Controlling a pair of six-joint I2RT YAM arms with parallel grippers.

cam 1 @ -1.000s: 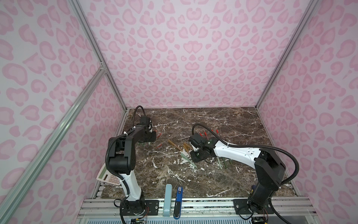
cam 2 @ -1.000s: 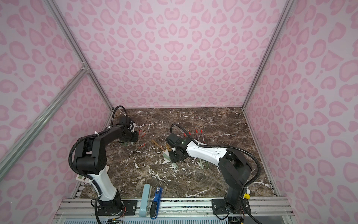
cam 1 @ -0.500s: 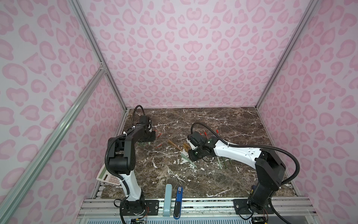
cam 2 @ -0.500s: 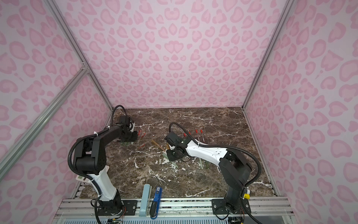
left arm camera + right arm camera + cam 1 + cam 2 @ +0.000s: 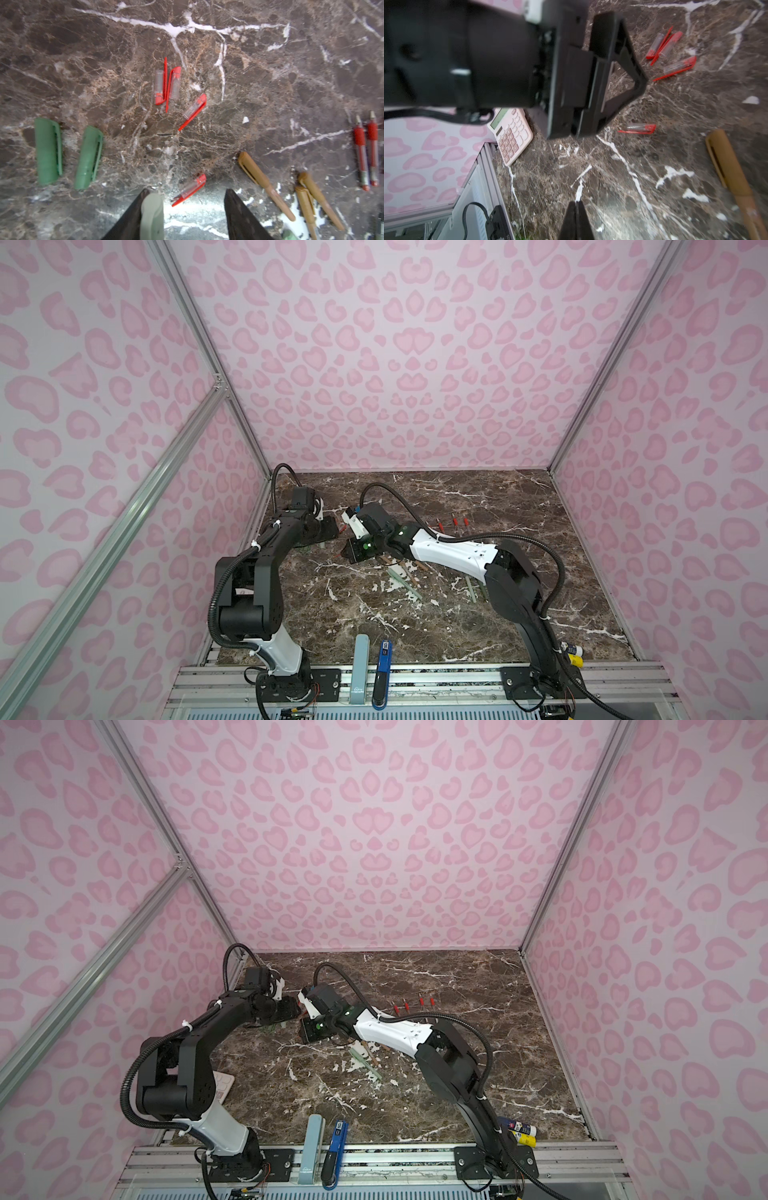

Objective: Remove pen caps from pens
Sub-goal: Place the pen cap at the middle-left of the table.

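Red-clipped clear pen caps [image 5: 193,108] lie loose beside tan pens [image 5: 259,178]. My left gripper [image 5: 187,191] gapes; right gripper [image 5: 576,204] closed. Nearby: pink calculator [image 5: 510,135].

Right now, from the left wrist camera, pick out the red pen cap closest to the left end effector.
The lone red cap between the jaws of the left end effector; the other three red caps lie farther out, two side by side.

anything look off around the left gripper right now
A pale green cap sits against one finger of the open left gripper, not clamped; I can't tell whether it is stuck or dropping. Nothing else stands out.
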